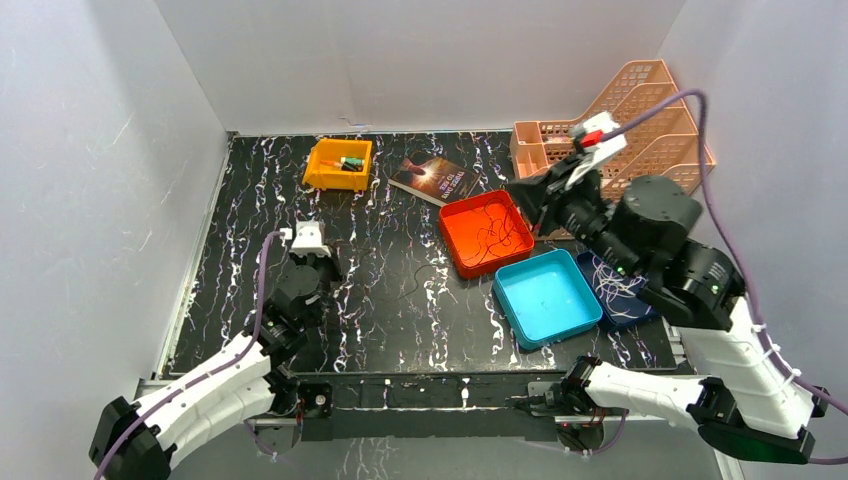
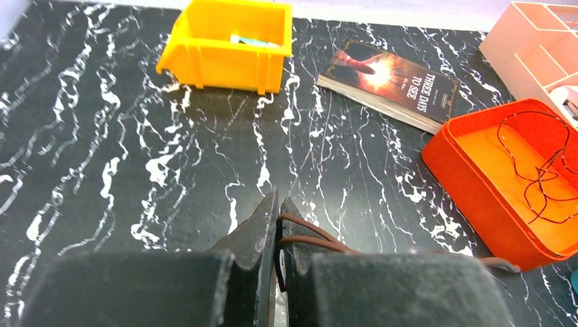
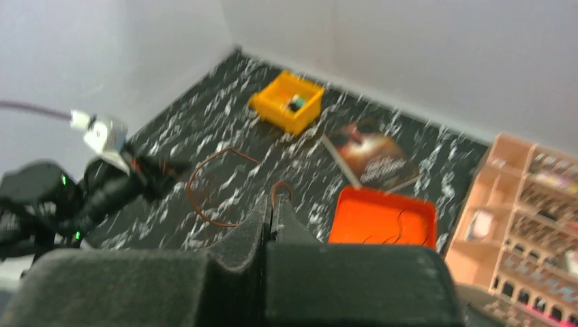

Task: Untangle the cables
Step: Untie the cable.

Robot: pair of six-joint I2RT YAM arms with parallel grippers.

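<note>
left gripper [image 2: 277, 204] clamps a thin brown cable [image 2: 310, 235], right gripper [image 3: 272, 201] pinches one too; more cables [image 2: 538, 170] sit in the orange tray [image 2: 470, 180].

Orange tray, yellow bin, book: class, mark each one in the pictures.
orange tray [image 2: 470, 197], left wrist view, near outer wall.
yellow bin [image 2: 225, 65], left wrist view, front wall.
book [image 2: 392, 82], left wrist view, front cover.

Left fingers [image 2: 255, 235] and right fingers [image 3: 252, 225] are both pinched closed.
</note>
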